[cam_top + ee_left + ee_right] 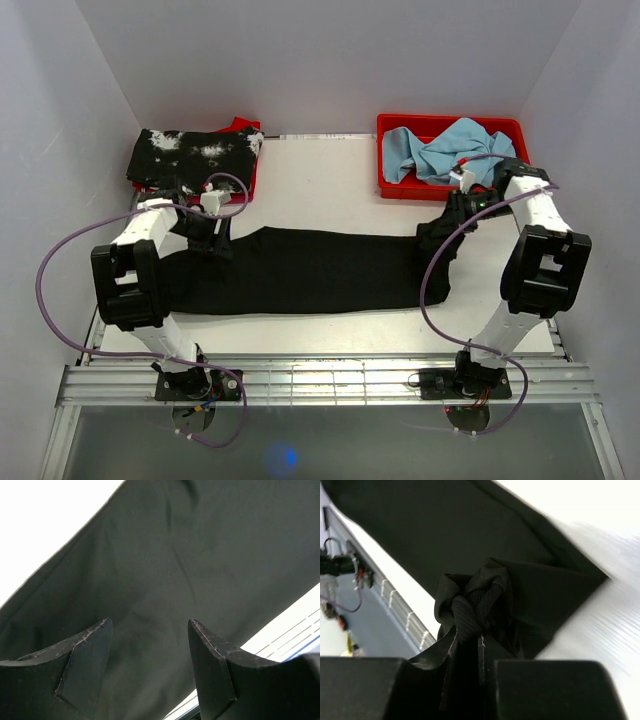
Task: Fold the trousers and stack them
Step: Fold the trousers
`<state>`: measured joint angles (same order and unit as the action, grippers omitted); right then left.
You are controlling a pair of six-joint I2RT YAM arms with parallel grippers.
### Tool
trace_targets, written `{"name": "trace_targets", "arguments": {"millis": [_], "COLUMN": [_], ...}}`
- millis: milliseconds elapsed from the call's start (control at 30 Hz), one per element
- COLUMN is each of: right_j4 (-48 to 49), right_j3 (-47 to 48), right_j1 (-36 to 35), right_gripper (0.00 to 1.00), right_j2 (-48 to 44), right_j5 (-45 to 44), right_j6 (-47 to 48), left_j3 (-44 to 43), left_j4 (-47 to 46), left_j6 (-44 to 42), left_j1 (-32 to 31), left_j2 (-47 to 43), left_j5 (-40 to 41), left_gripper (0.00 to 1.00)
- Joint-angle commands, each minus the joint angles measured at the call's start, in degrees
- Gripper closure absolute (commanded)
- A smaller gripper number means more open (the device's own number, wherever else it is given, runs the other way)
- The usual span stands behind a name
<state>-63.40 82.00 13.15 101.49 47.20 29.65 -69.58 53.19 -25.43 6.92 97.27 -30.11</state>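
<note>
Currently the right claw (470, 647) is clamping a bunched knot of the trousers (300, 272), its jaws nearly together on the fabric, just on the near side of the red bin (400, 188). The trousers are lying stretched flat on the table (330, 190), running from that pinch away from the red bin toward the left arm. The left claw (150, 625) is hanging with its jaws wide apart over the end of the trousers farthest from the red bin, gripping nothing.

The step appears to be a lengthwise fold, carrying the end nearest the red bin over to the other. To do it well, the right claw should be lifting only enough to clear the cloth below. The left claw should be pinning or gripping its end so the whole garment is not sliding along. The raised end should also be keeping clear of the blue cloth (450, 150) spilling from the red bin.

The right wrist view is showing the ribbed bunch caught between the fingers, which the top view is losing as black on black. The left wrist view is showing the spread fingers over smooth cloth, though whether the tips are touching it I cannot tell. Only the top view is giving the full layout, including the splotched garment (195, 155) well to the left of the red bin.
</note>
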Motion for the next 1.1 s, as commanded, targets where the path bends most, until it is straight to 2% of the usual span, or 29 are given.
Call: {"name": "trace_targets", "arguments": {"millis": [0,267,433,600,733,1067], "right_j4": [6.06,21.01,34.27,42.12,44.93,45.91], "right_j3": [-2.1,-5.09,-8.6,-11.07,-10.81,-8.17], "right_j1": [-6.09,-18.93,-24.56,-30.28,-33.97,-40.3], "right_gripper": [0.92,0.92,0.92,0.92,0.92,0.92], "right_j2": [-2.0,-0.77,-0.95,-0.51,0.81,4.59], "right_j5": [4.21,6.5,2.11,-3.42,-6.06,-8.26], "right_j6": [-8.01,-25.22,-38.06,-49.84,-53.64,-55.66], "left_j3": [2.34,5.16,7.87,9.55,10.25,12.27], "left_j4": [-2.65,-3.09,-5.72,-6.78,-7.48,-8.19], "left_j6": [0.64,6.7,9.34,12.24,12.16,10.93], "left_j1": [0.11,0.11,0.2,0.2,0.2,0.11], "left_j2": [-3.58,-1.74,-2.17,-2.35,-2.44,-3.84], "left_j5": [-1.1,-5.57,-7.33,-8.3,-7.51,-7.07], "left_gripper": [0.28,0.29,0.3,0.3,0.3,0.3]}}
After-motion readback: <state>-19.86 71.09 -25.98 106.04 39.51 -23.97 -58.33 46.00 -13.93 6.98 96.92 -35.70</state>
